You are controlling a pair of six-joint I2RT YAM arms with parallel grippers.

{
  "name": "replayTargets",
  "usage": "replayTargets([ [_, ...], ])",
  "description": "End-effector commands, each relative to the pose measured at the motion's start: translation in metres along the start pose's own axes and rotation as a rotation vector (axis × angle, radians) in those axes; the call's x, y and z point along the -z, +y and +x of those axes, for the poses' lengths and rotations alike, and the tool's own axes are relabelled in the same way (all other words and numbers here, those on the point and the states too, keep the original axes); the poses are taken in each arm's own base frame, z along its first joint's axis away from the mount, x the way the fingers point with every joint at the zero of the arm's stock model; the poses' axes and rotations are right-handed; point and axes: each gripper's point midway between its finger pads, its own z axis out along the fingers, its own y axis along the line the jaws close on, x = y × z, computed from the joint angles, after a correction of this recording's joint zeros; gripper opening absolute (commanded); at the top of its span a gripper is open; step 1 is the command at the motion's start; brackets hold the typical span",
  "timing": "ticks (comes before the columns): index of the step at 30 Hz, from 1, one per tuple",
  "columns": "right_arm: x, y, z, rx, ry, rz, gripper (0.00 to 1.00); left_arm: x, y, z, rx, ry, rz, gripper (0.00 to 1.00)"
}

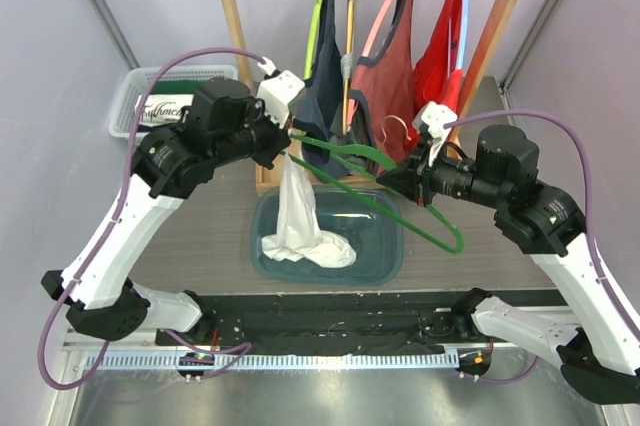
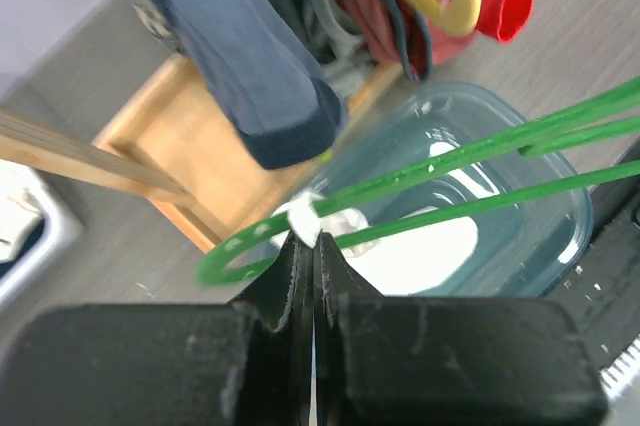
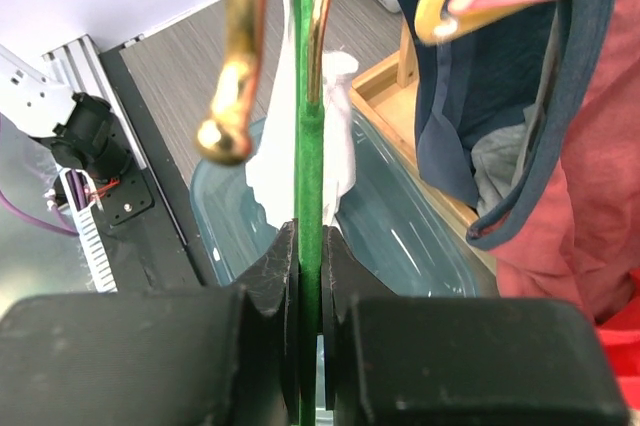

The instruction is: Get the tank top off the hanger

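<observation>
The left gripper (image 2: 305, 242) pinches the white tank top (image 1: 298, 211) at the ten o'clock tip of the green hanger (image 3: 309, 156). The right gripper (image 3: 310, 236) clamps the hanger. Pulled sideways, the cloth could snag there.

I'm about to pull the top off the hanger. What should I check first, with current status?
1. Right gripper shut on the green plastic hanger: ok.
2. Left gripper pinching the white tank top: ok.
3. Tank top off the hanger: not ok, fabric sits over the hanger's end.
4. Translucent blue-green plastic bin under the tank top: ok, the hem rests in it.
5. Clearance from the hanging navy garment: cannot tell.
</observation>
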Motion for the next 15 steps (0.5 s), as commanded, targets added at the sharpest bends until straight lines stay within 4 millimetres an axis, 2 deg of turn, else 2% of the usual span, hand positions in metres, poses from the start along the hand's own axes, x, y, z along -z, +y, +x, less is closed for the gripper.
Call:
replayTargets([
  [1, 0.008, 0.001, -0.001, 0.001, -0.026, 0.02, 0.01, 0.032, 0.02, -0.049, -0.038, -0.163, -0.086, 0.0],
  [4, 0.012, 0.003, 0.005, -0.01, -0.014, 0.019, 0.01, 0.037, 0.028, -0.054, -0.053, -0.176, -0.126, 0.0],
  [8, 0.023, 0.005, 0.006, -0.017, -0.015, 0.033, 0.01, 0.032, 0.034, -0.044, -0.052, -0.148, -0.158, 0.0],
  [12, 0.052, 0.007, 0.0, 0.008, -0.032, 0.087, 0.01, 0.016, 0.026, -0.016, -0.038, -0.077, -0.123, 0.0],
  [14, 0.068, 0.005, -0.011, 0.032, -0.053, 0.136, 0.01, 0.012, 0.022, -0.009, -0.029, -0.058, -0.101, 0.0],
  [15, 0.074, 0.005, -0.006, 0.028, -0.03, 0.146, 0.01, 0.011, 0.02, -0.006, -0.028, -0.052, -0.096, 0.0],
])
